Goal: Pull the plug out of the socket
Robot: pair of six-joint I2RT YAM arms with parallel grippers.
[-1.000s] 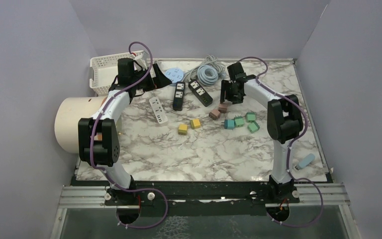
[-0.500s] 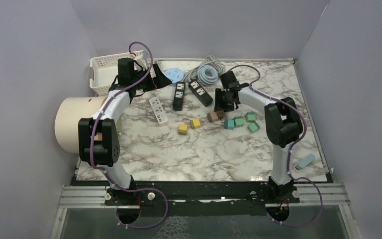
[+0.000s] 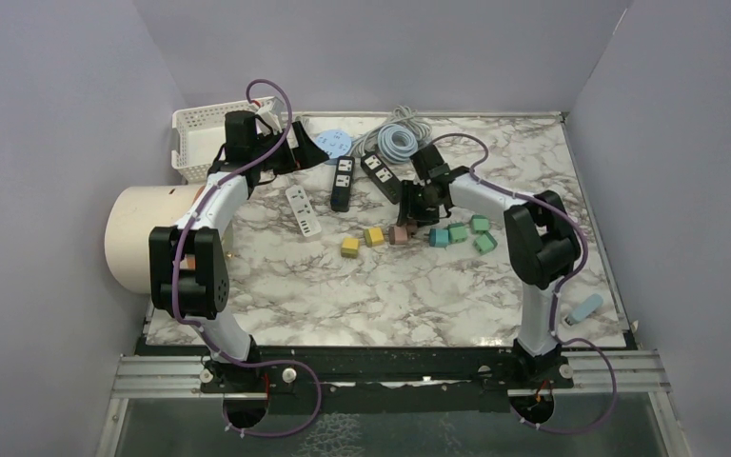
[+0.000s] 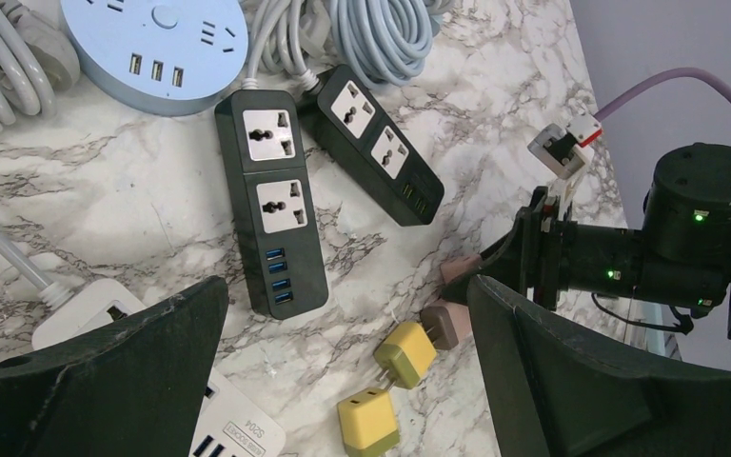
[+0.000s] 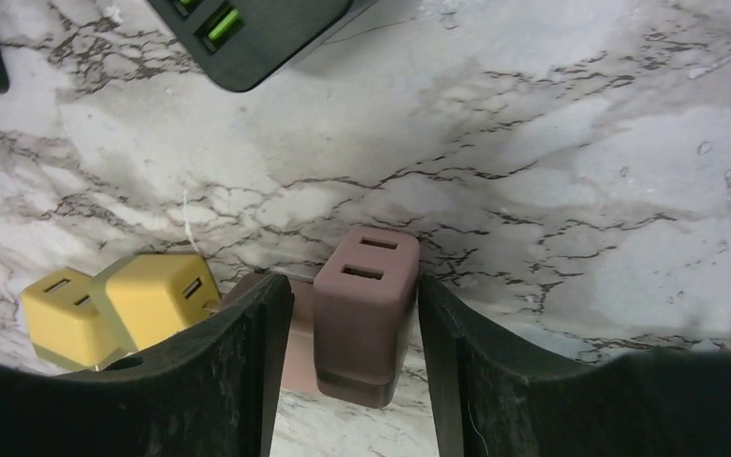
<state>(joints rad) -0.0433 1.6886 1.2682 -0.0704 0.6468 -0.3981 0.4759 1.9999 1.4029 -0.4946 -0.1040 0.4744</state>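
Note:
My right gripper (image 3: 411, 209) is low over the marble table, open, its jaws straddling a brown plug (image 5: 364, 309) that stands free with a gap on the left side. A second, pinker plug (image 5: 297, 347) lies just behind the left finger. A brown plug (image 3: 399, 234) shows beside the gripper in the top view. Two black power strips (image 3: 342, 181) (image 3: 383, 177) lie at the back; their sockets show empty in the left wrist view (image 4: 271, 200). My left gripper (image 3: 295, 152) is open wide and empty, hovering at the back left.
Two yellow plugs (image 3: 373, 235) (image 3: 349, 247) lie left of the brown one, several green plugs (image 3: 458, 231) to its right. A white strip (image 3: 303, 210), round blue strip (image 3: 333, 143), grey cable coil (image 3: 400, 139), white basket (image 3: 195, 138) and cream cylinder (image 3: 138, 233) stand at the back and left.
My right gripper has moved left and nearer, down among the brown plugs, and a brown plug has shifted left toward the yellow ones. The left arm has not moved.

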